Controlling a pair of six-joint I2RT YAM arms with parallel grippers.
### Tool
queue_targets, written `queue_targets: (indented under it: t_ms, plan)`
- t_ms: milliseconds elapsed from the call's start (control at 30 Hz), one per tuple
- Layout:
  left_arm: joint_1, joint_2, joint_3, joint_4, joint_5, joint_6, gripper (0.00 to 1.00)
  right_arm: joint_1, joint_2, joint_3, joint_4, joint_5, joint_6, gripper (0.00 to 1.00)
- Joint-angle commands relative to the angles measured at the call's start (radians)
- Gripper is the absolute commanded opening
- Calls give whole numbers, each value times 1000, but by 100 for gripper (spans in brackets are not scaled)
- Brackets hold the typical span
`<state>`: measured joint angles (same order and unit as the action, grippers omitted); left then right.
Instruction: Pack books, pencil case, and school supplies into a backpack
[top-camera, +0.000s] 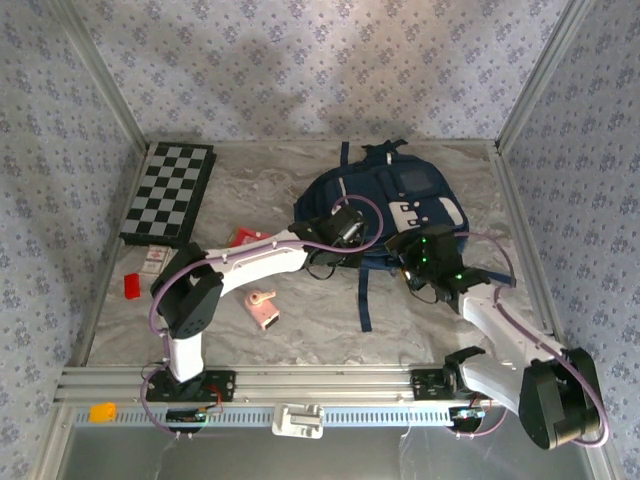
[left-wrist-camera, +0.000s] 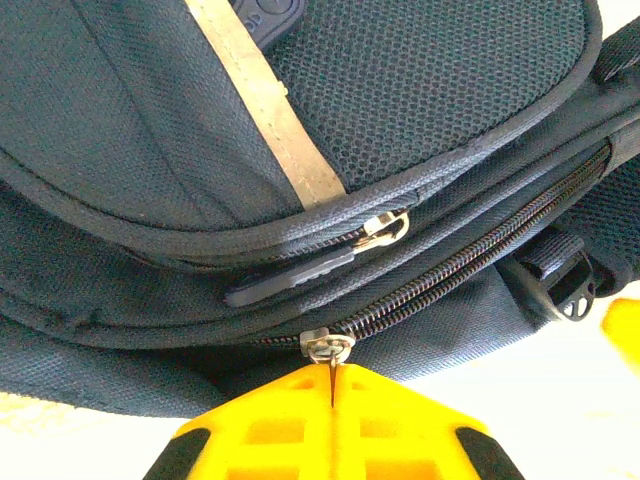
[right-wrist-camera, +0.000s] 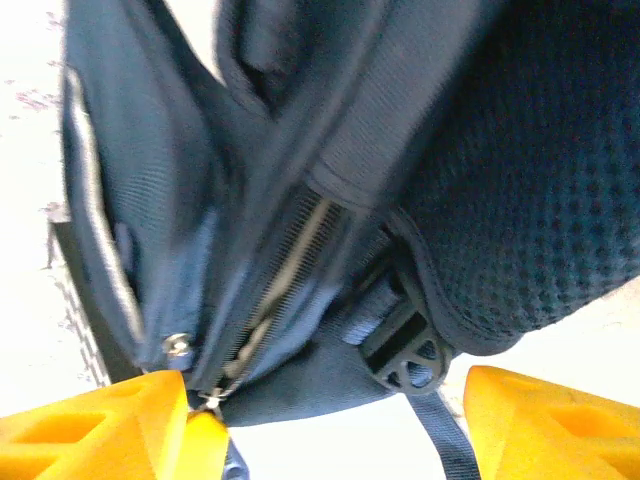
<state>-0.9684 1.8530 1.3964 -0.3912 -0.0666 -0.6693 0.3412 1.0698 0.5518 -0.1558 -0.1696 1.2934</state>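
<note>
The navy backpack (top-camera: 385, 205) lies flat at the middle back of the table. My left gripper (top-camera: 345, 228) is at its near left edge, its yellow fingers (left-wrist-camera: 300, 420) shut on the metal zipper pull (left-wrist-camera: 328, 347) of the main zipper (left-wrist-camera: 470, 265). At the bag's near right corner my right gripper (top-camera: 420, 262) stands open, its fingers (right-wrist-camera: 545, 420) wide apart on either side of the corner with the strap buckle (right-wrist-camera: 405, 358). The pink gadget (top-camera: 262, 306) lies on the table under the left arm. The red pencil case (top-camera: 244, 237) peeks out behind that arm. The books are out of view.
A black-and-white checkered board (top-camera: 168, 192) lies at the back left. Near it are a small red block (top-camera: 132, 286) and a small white-and-red card (top-camera: 155, 258). A dark strap (top-camera: 364, 295) trails from the bag toward the near edge. Frame posts stand at the table's sides.
</note>
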Motion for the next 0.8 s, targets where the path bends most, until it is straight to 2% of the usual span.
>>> queue_targets:
  t_ms: [0,267,400,533,633,767]
  plan:
    - [3,-4,37,-9,13,20,0,34,64,29,125,5,83,69]
    - [3,-7,32,-8,12,31,0,85,178,74,210,55,125,49]
    - [3,0,44,-26,17,44,0,71,233,95,199,72,83,47]
    - [3,-10,50,-63,-3,57,0,42,248,118,142,80,1,25]
    - [3,-20,51,-122,-42,61,0,3,225,116,57,93,-89,18]
    - [4,-15,53,-191,-76,77,0,-108,185,68,21,60,-173,3]
